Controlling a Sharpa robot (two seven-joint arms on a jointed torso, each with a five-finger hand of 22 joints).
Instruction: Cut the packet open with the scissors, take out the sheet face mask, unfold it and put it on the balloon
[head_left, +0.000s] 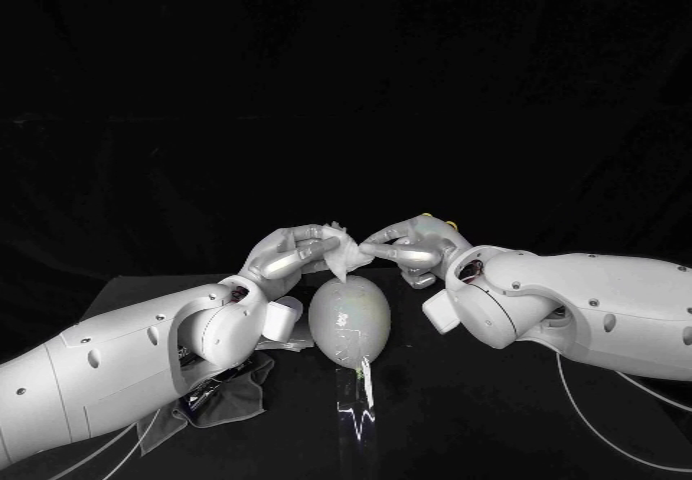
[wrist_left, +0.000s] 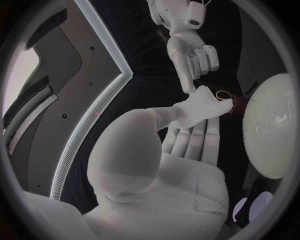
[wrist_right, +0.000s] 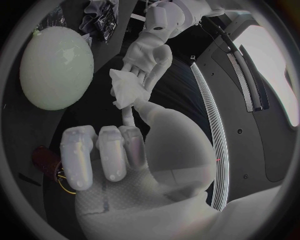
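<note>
The folded white sheet face mask (head_left: 343, 256) hangs in the air just above the far end of the pale balloon (head_left: 349, 320), which lies on the black table. My left hand (head_left: 293, 256) grips the mask between thumb and fingers; the left wrist view shows the mask (wrist_left: 201, 107) pressed on that hand's fingertips. My right hand (head_left: 410, 247) faces it and pinches the mask's right edge. The right wrist view shows one finger of the right hand (wrist_right: 115, 155) reaching to the mask (wrist_right: 128, 90), with the left hand (wrist_right: 149, 52) behind it.
A dark crumpled packet (head_left: 231, 400) lies at the near left under my left arm. A shiny strip (head_left: 356, 400) lies in front of the balloon. A dark red object with a gold ring (wrist_right: 49, 162) lies on the table beyond the balloon (wrist_right: 56, 67).
</note>
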